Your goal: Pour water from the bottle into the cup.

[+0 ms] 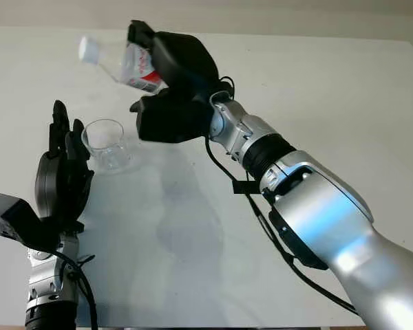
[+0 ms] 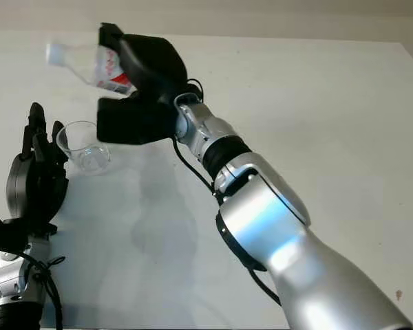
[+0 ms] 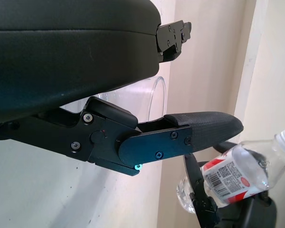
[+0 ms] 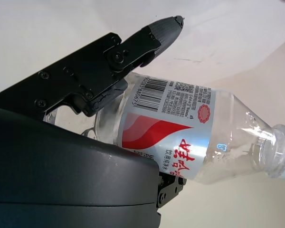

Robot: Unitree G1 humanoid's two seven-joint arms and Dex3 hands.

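My right hand (image 1: 148, 69) is shut on a clear plastic bottle (image 1: 124, 63) with a red and white label, held above the table. The bottle is tilted nearly level, its white cap (image 1: 89, 49) on and pointing left. In the right wrist view the bottle (image 4: 190, 137) lies across my palm with a finger over its label. An empty clear cup (image 1: 107, 144) stands upright on the white table (image 1: 316, 103), below and a little nearer than the bottle's neck. My left hand (image 1: 67, 127) is open, upright, close against the cup's left side; I cannot tell whether it touches.
The right arm (image 1: 310, 206) crosses the table from the bottom right to the cup area. Behind the table's far edge is a beige wall (image 1: 261, 14). The left wrist view shows the cup's rim (image 3: 157, 97) past my fingers and the bottle (image 3: 235, 173) beyond.
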